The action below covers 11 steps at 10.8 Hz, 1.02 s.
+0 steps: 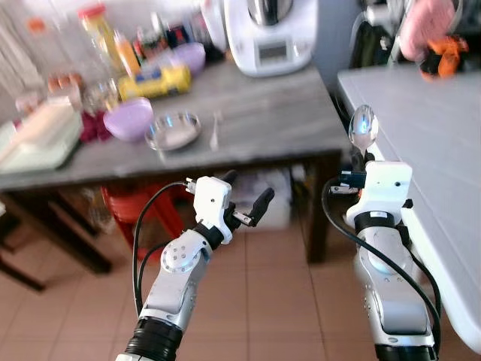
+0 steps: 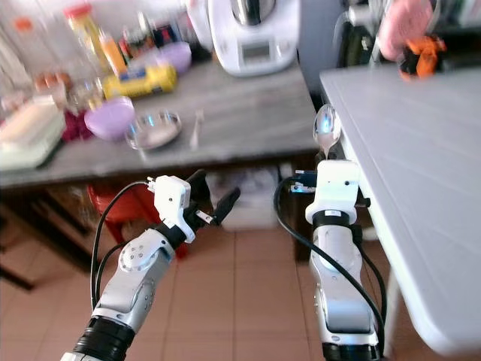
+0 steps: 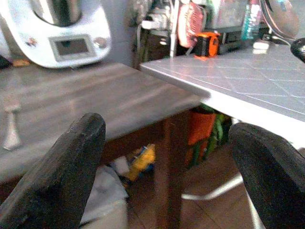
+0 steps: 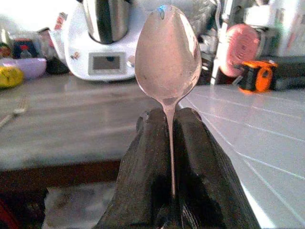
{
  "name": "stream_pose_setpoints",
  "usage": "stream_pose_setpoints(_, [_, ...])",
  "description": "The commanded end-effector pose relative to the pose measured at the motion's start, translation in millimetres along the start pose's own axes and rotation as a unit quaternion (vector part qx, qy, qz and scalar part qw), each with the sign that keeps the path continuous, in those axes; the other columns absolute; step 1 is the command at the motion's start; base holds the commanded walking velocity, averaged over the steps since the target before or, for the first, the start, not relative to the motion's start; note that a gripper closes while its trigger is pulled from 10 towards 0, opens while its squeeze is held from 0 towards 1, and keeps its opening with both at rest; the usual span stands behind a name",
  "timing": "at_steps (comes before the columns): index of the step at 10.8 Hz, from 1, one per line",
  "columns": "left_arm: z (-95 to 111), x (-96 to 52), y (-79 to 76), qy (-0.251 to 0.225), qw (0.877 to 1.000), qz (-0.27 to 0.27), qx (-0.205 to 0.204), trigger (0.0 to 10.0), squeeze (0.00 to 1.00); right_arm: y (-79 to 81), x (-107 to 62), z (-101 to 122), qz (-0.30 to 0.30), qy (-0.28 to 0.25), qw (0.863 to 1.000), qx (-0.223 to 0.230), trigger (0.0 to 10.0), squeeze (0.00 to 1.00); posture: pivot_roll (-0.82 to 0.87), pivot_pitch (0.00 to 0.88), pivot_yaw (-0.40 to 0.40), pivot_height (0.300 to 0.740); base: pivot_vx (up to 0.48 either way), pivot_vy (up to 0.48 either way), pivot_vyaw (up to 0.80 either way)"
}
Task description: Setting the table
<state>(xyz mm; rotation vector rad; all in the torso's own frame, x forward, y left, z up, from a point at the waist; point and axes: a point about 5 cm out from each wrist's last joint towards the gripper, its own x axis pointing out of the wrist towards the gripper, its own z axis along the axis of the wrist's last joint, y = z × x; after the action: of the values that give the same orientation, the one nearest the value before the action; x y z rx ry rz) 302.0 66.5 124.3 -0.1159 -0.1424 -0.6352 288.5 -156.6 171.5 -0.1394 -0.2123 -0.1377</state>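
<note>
My right gripper (image 1: 362, 159) is shut on a metal spoon (image 1: 363, 129), which stands upright with its bowl up, beside the near left edge of the white tiled table (image 1: 436, 143). In the right wrist view the spoon (image 4: 167, 55) rises from between the two black fingers (image 4: 147, 167). My left gripper (image 1: 246, 197) hangs open in the air in front of the grey table (image 1: 255, 120), with nothing between its fingers (image 3: 62, 176). A fork (image 1: 215, 131) lies on the grey table next to a steel plate (image 1: 173, 130).
The grey table also carries a purple bowl (image 1: 129, 119), a yellow packet (image 1: 154, 81), bottles and a white kitchen machine (image 1: 270, 34). An orange tape measure (image 1: 441, 56) sits at the far end of the white table. A red stool (image 1: 143, 207) stands underneath.
</note>
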Motion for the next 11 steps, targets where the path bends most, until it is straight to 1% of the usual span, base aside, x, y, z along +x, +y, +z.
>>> stream_pose_setpoints(1, [-1, -6.4, 11.0, 0.007, 1.000, 0.013, 0.007, 10.0, 0.00, 8.3, 0.3, 6, 0.009, -0.010, 1.000, 0.012, 10.0, 0.00, -0.14, 0.070, 0.153, 0.740, 0.480, 0.000, 0.00])
stream_pose_setpoints(3, [-2, -6.5, 11.8, 0.011, 1.000, 0.018, 0.003, 10.0, 0.00, 8.3, 0.5, 6, 0.008, -0.010, 1.000, 0.012, 10.0, 0.00, -0.14, 0.071, 0.153, 0.740, 0.437, 0.000, 0.00])
stream_pose_setpoints(4, [-3, -6.9, 13.0, 0.013, 0.999, 0.033, -0.010, 10.0, 0.00, 7.8, -0.1, 5, 0.007, -0.009, 1.000, 0.013, 10.0, 0.00, -0.14, 0.072, 0.153, 0.740, 0.000, 0.000, 0.00])
stream_pose_setpoints(5, [-3, -7.7, 18.7, 0.019, 0.998, 0.058, 0.010, 10.0, 0.00, 7.5, -0.4, 5, 0.006, -0.009, 1.000, 0.014, 10.0, 0.00, -0.14, 0.072, 0.153, 0.740, 0.000, 0.000, 0.00])
stream_pose_setpoints(6, [-1, -8.9, 24.7, 0.015, 0.996, 0.081, 0.020, 10.0, 0.00, 6.8, -0.7, 5, 0.006, -0.009, 1.000, 0.014, 10.0, 0.00, -0.14, 0.073, 0.154, 0.740, 0.000, 0.000, 0.00])
stream_pose_setpoints(7, [2, -11.9, 35.9, 0.011, 0.992, 0.120, 0.034, 10.0, 0.00, 4.6, -2.2, 3, 0.003, -0.006, 1.000, 0.014, 10.0, 0.00, -0.14, 0.073, 0.154, 0.740, 0.000, 0.000, 0.00])
stream_pose_setpoints(8, [5, -16.2, 45.7, 0.015, 0.986, 0.153, 0.061, 10.0, 0.00, 2.2, -4.4, 1, 0.001, -0.004, 1.000, 0.013, 10.0, 0.00, -0.14, 0.073, 0.154, 0.740, 0.000, 0.000, 0.00])
stream_pose_setpoints(9, [4, -20.5, 50.6, 0.017, 0.984, 0.167, 0.063, 10.0, 0.00, 0.8, -6.1, 0, 0.000, -0.002, 1.000, 0.010, 10.0, 0.00, -0.14, 0.071, 0.157, 0.740, 0.000, 0.000, 0.00])
stream_pose_setpoints(10, [4, -27.8, 57.4, 0.021, 0.980, 0.186, 0.068, 10.0, 0.00, -2.9, -8.6, -3, -0.005, 0.001, 1.000, 0.008, 10.0, 0.00, -0.13, 0.070, 0.157, 0.740, 0.000, 0.000, 0.00])
stream_pose_setpoints(11, [2, -32.2, 59.4, 0.025, 0.979, 0.191, 0.070, 10.0, 0.00, -6.6, -11.1, -5, -0.011, 0.005, 1.000, 0.006, 10.0, 0.00, -0.13, 0.069, 0.155, 0.740, 0.000, 0.000, 0.00])
